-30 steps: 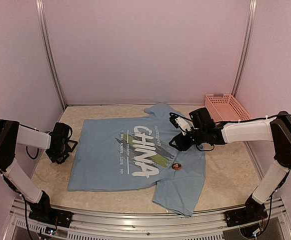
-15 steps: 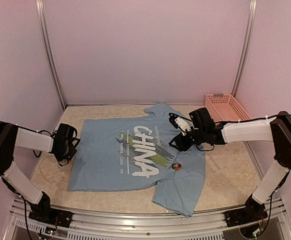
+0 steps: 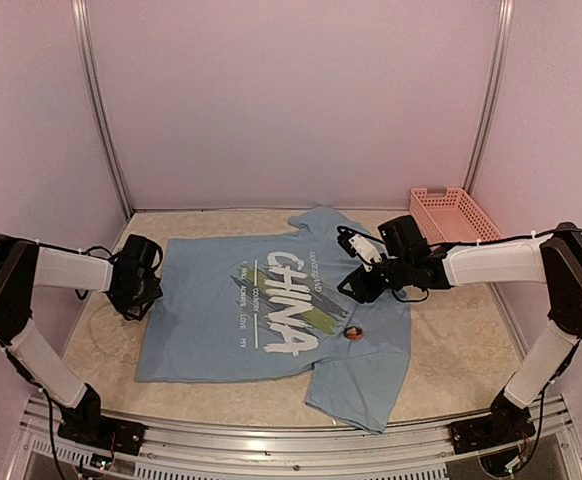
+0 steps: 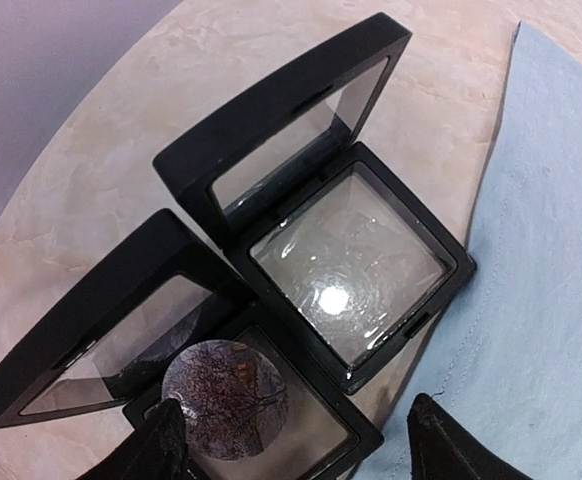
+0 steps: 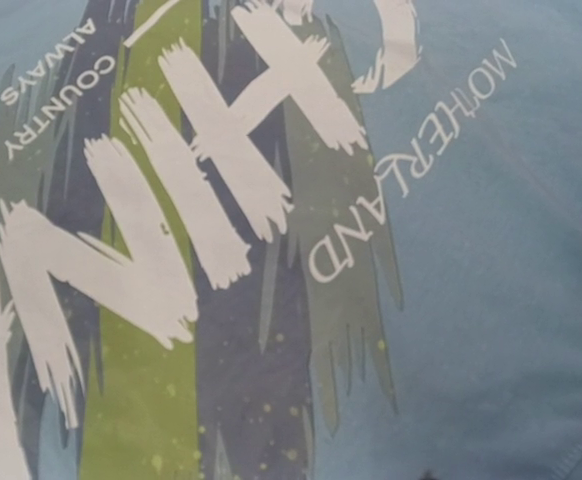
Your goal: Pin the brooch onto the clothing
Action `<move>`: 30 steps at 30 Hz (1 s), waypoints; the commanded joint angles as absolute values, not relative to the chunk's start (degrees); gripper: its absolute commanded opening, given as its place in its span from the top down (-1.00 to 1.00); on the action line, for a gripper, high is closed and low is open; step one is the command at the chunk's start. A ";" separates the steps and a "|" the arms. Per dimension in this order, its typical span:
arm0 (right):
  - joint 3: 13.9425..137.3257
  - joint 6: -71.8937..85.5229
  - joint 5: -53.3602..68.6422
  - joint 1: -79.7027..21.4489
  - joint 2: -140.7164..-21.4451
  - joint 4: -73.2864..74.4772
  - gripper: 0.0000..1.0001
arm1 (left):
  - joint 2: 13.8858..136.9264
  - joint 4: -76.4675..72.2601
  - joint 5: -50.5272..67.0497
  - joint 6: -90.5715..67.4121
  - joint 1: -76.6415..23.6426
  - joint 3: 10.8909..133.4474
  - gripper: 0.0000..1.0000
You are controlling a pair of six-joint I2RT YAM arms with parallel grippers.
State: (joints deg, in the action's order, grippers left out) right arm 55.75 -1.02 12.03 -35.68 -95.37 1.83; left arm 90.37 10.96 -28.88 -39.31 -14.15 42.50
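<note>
The light blue "CHINA" T-shirt lies flat on the table. A small round brooch rests on it, right of the lettering. My right gripper hovers open over the print's right end; its wrist view shows only the shirt print. My left gripper is at the shirt's bottom hem, open and empty, above two open black display boxes. The nearer box holds a round brooch with a dark tree pattern. The farther box is empty. The shirt edge lies right of the boxes.
A pink basket stands at the back right corner. The marble-patterned tabletop shows around the shirt. Pale walls enclose the table on three sides.
My left gripper has moved toward the far side and a little right, along the shirt's left edge. The right arm, shirt and brooch have not moved.
</note>
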 commanded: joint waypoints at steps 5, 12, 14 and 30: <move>55.77 -1.84 12.82 -35.48 -94.84 1.78 0.01 | 94.56 11.89 -29.27 -39.60 -11.01 44.04 -0.55; 55.70 -1.85 13.25 -35.50 -95.17 1.59 0.01 | 95.42 9.78 -28.27 -40.95 -9.69 43.40 -0.63; 55.68 -1.98 13.31 -35.46 -95.22 1.80 0.01 | 96.62 8.64 -27.07 -41.48 -9.25 42.53 -0.61; 56.06 -2.02 14.11 -35.47 -95.89 2.00 0.01 | 95.58 8.55 -27.94 -40.52 -11.65 41.14 -0.02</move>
